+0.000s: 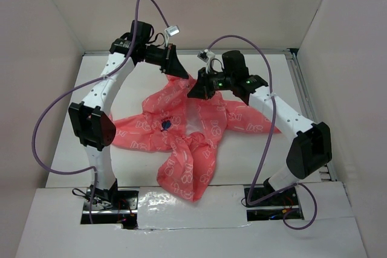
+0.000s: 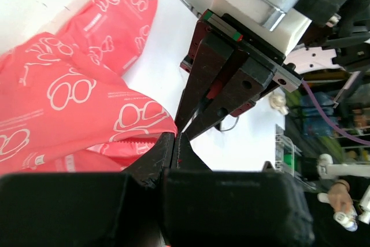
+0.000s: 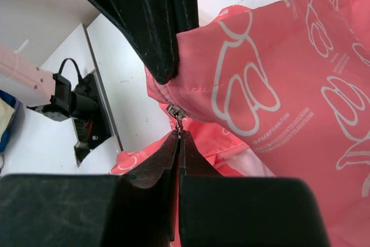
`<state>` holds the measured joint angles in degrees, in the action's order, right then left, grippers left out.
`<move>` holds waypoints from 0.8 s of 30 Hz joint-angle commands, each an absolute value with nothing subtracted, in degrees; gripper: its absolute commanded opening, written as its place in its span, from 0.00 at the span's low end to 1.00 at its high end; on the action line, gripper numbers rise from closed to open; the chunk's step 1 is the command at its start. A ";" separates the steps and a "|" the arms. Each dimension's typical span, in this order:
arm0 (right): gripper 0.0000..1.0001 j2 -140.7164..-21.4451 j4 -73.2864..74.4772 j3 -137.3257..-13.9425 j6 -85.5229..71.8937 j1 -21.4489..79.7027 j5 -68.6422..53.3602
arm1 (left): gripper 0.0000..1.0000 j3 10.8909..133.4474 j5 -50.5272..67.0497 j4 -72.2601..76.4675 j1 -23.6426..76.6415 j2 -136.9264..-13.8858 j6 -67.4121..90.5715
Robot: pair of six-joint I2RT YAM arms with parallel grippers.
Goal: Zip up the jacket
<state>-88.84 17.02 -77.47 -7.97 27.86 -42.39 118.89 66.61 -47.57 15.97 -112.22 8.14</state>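
Note:
The coral-pink jacket (image 1: 187, 161) with white outline print lies spread on the white table, its dark blue chest mark (image 1: 166, 125) facing up. My left gripper (image 1: 179, 75) is shut on the jacket's far edge and lifts it high; in the left wrist view the gripper (image 2: 175, 137) pinches the fabric (image 2: 69, 102) by the zipper teeth. My right gripper (image 1: 192, 93) sits right next to it. In the right wrist view the gripper (image 3: 179, 135) is shut on the metal zipper pull, just below the slider (image 3: 175, 111) on the jacket (image 3: 277, 73).
White walls enclose the table on three sides. A metal rail (image 1: 300, 89) runs along the right edge. Purple cables (image 1: 45, 119) loop from both arms. The left gripper's black fingers (image 3: 156, 27) fill the top of the right wrist view.

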 commanded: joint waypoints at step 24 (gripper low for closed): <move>0.00 -91.40 13.35 -68.03 -14.68 27.69 -35.51 | 0.00 127.70 75.95 -39.55 10.46 -105.73 13.98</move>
